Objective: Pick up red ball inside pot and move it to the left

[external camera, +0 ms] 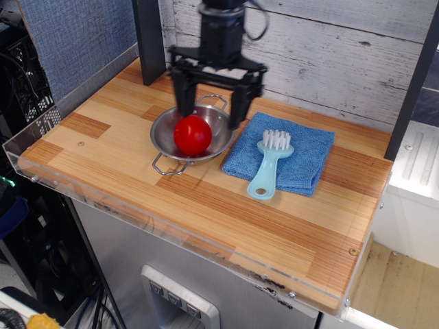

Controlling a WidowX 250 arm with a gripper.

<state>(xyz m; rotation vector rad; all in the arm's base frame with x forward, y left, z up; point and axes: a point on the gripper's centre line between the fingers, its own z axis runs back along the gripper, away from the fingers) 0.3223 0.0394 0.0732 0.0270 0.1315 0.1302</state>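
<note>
The glossy red ball (192, 134) sits inside the shallow steel pot (164, 127), which stands on the wooden table left of centre with its wire handles front and back. My gripper (210, 115) hangs open just above the far rim of the pot. Its left finger (183, 99) is over the pot's far left edge and its right finger is by the pot's right rim. Nothing is held between them. The ball lies just in front of and below the fingertips.
A blue cloth (288, 156) lies right of the pot with a light blue brush (267, 166) on it. A dark post (149, 41) stands at the back left. A clear plastic lip (82, 188) edges the table. Bare wood lies to the left of the pot (89, 137).
</note>
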